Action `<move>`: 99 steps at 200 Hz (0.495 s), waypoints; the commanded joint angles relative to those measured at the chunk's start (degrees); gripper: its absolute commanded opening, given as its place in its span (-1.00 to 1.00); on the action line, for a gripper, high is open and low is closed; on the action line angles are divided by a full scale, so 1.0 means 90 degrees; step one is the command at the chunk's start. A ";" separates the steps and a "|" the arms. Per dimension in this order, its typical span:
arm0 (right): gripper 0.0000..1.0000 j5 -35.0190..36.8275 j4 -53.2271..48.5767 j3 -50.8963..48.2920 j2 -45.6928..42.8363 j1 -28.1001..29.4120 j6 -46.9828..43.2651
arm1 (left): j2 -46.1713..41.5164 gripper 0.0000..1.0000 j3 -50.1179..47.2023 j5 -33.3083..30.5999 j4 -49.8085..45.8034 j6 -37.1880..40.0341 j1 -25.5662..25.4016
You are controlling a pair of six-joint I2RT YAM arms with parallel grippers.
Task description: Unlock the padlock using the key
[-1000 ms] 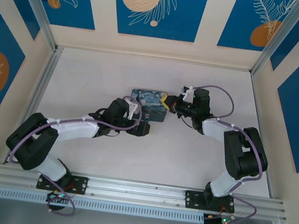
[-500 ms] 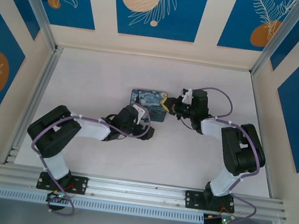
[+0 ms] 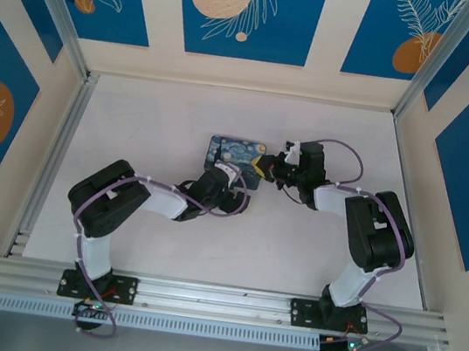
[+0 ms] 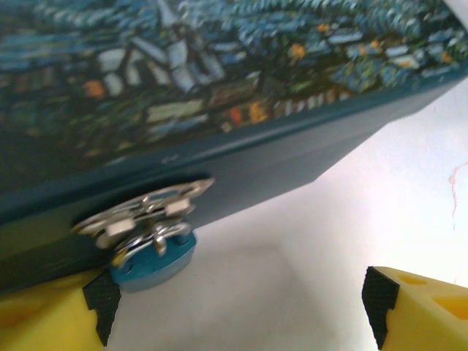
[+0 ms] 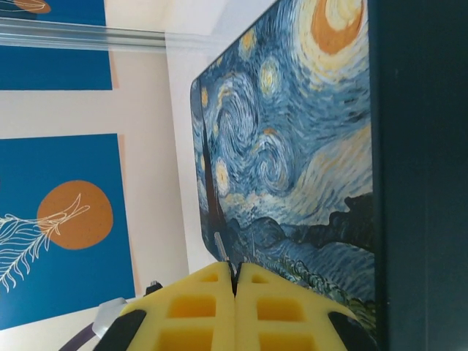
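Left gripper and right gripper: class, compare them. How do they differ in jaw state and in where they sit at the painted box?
The left gripper has its jaws wide apart; the right gripper has its pads pressed together. The left gripper faces the painted box's latch side, with the padlock beside one finger; the right gripper sits at the box's right end. Both have yellow fingers and both are close to the box.

One painted box (image 3: 235, 156), one padlock (image 4: 157, 259), two pincers (image 4: 241, 307) (image 5: 235, 292).

A pale table (image 3: 163, 121) sits boxed by cream walls (image 3: 232, 74) bearing blue panels (image 3: 242, 9) with orange circles and white leaf outlines.
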 commanded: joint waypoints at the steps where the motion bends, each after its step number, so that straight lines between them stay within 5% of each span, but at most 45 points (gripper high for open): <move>1: -1.00 0.0007 -0.0129 0.0084 0.0115 -0.0027 -0.0106 | 0.0154 0.74 0.0268 0.0278 0.0390 -0.0093 -0.0079; 99: -1.00 0.0025 -0.0095 0.0055 0.0195 -0.0024 -0.0049 | 0.0356 0.79 0.0226 0.1078 0.1442 -0.1523 0.0313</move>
